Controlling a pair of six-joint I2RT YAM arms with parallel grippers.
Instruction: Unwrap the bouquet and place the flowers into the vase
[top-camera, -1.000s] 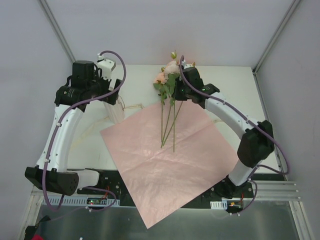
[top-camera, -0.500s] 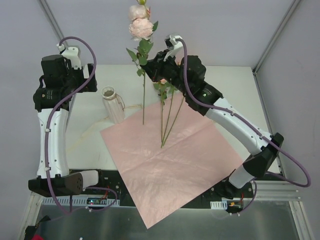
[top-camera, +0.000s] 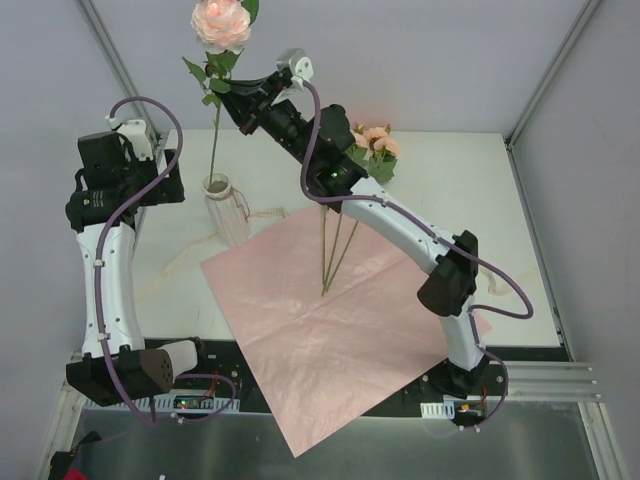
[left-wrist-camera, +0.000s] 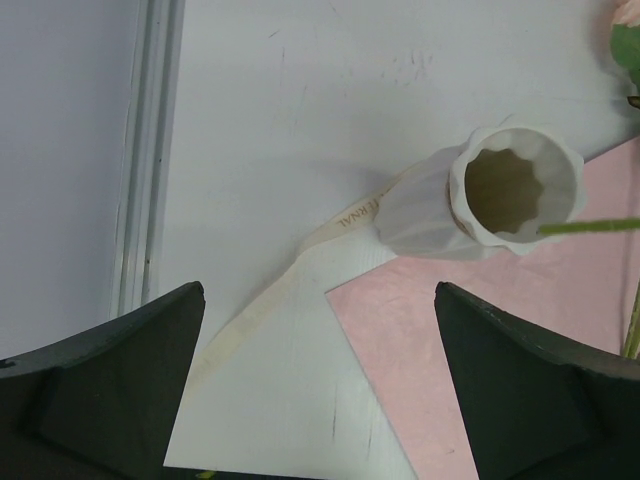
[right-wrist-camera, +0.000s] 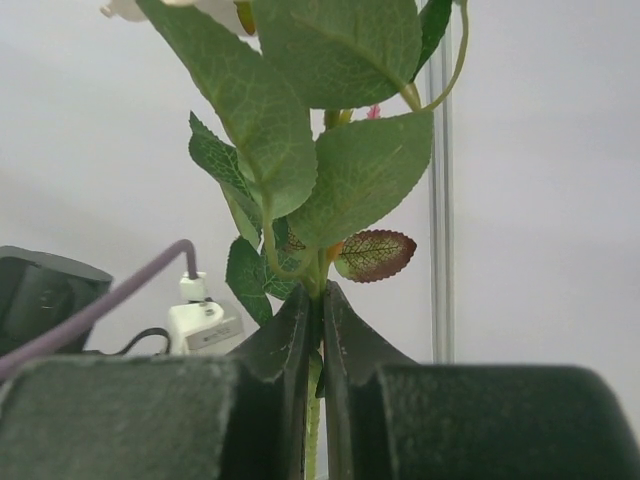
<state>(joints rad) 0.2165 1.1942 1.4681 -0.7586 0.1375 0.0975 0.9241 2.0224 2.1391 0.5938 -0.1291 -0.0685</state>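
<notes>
- A single peach-pink rose (top-camera: 220, 22) with green leaves and a long thin stem hangs upright, high over the far-left part of the white table (top-camera: 450, 180). The left wrist view shows the stem's lower end at the rim of the vase's mouth.
- The small whitish ribbed vase (top-camera: 228, 210) stands upright at the far-left edge of a large pink paper sheet (top-camera: 340, 330).
- The right gripper (top-camera: 226, 92) has its jaws narrow, clamped on the rose stem just under the leaves.
- The remaining flowers (top-camera: 372, 143) lie on the paper sheet's far side, blooms away from the arms, behind the right arm.
- A cream ribbon (left-wrist-camera: 300, 270) trails loose on the table past the vase's foot.
- The left gripper (left-wrist-camera: 315, 300) hovers above the table left of the vase, jaws wide apart and holding nothing.
- Half a second ago the rose hung further right, over the sheet's far edge. It has since moved left to the vase.
</notes>
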